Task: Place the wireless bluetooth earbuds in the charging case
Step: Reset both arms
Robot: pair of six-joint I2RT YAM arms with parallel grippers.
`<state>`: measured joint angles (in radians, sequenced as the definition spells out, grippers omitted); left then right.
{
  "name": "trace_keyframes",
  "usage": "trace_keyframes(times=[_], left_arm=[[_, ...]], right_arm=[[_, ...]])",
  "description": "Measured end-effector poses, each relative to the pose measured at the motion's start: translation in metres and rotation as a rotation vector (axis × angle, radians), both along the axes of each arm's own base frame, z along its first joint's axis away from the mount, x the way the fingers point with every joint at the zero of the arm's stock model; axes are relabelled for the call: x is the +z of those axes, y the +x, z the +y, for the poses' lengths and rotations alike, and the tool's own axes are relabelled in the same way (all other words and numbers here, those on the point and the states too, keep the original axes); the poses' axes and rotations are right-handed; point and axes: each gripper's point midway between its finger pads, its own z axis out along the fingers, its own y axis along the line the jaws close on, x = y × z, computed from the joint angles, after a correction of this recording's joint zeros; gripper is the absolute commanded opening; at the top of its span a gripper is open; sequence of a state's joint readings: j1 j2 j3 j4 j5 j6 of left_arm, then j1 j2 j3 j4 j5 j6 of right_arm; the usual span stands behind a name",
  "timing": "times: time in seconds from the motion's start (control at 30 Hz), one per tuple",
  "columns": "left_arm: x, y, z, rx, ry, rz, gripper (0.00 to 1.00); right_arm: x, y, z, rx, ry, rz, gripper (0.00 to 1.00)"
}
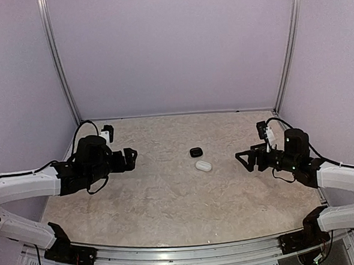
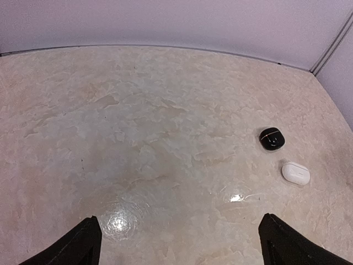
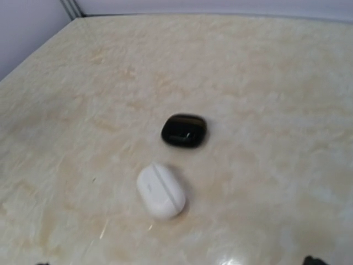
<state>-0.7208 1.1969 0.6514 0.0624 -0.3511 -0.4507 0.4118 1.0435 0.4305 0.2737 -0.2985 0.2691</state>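
The left claw (image 1: 131,158) and right claw (image 1: 243,159) gape wide, holding nothing. No earbuds show. The white case (image 1: 203,165) sits at 5 o'clock from the black case (image 1: 195,152); both look shut. A poke could slide them away.

Tabletop (image 1: 163,199): beige, marble-patterned, glossy. A glare patch (image 2: 118,221) lay on its near part.
Back wall (image 1: 172,49): plain lavender panel that met the tabletop in a straight seam.
Left side wall (image 1: 12,88) and right side wall (image 1: 334,57): same lavender.
Left corner post (image 1: 58,61) and right corner post (image 1: 288,47): slim silver metal uprights.
Front rail (image 1: 184,255): silver metal strip along the near edge.
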Motion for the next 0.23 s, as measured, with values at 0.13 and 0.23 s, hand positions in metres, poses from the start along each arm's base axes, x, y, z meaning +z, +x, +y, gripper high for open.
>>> trace_keyframes(times=[0.13, 0.23], left_arm=[[-0.016, -0.01, -0.003, 0.0, 0.004, 0.019, 0.99], [-0.018, -0.01, -0.004, 0.013, -0.009, 0.019, 0.99]], right_arm=[[-0.01, -0.014, -0.001, 0.018, 0.027, 0.009, 0.99], [-0.008, -0.02, -0.001, 0.03, 0.052, -0.002, 0.99]])
